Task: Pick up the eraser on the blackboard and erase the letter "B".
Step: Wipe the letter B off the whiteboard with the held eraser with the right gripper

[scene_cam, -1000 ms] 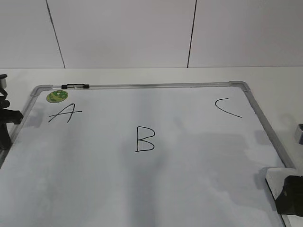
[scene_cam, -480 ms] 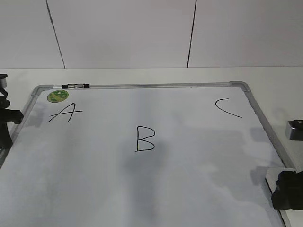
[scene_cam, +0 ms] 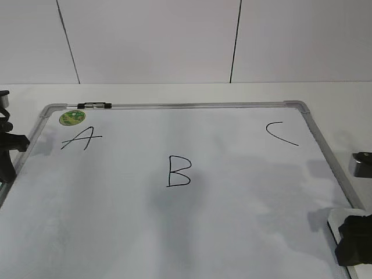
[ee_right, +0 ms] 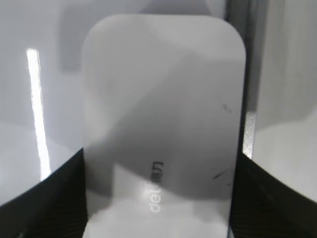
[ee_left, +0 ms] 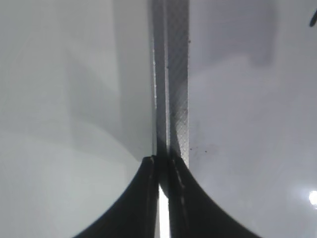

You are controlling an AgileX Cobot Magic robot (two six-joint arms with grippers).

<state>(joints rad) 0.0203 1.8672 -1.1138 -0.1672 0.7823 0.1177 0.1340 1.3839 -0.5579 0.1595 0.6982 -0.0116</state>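
Observation:
The blackboard (scene_cam: 244,203) is a white dry-erase board with a silver frame, lying flat. The letter "B" (scene_cam: 178,171) is drawn in black at its middle. The eraser (scene_cam: 335,217), a white rounded block with grey lettering, lies at the board's lower right corner, mostly hidden under my right gripper (scene_cam: 354,247). In the right wrist view the eraser (ee_right: 163,99) fills the frame, and the right gripper's (ee_right: 161,198) black fingers press against its two long sides. My left gripper (scene_cam: 7,165) is shut at the board's left frame, which shows in the left wrist view (ee_left: 176,74) beyond the jaws (ee_left: 163,166).
A slanted "A" (scene_cam: 81,139) and a round green sticker (scene_cam: 72,117) are at the board's far left. A curved "C" (scene_cam: 282,133) is at the far right. A small black-and-clear clip (scene_cam: 94,106) sits on the top frame. A white wall stands behind.
My right gripper has come down over the eraser and now covers most of it. The board has shifted slightly to the right. The left arm has not moved.

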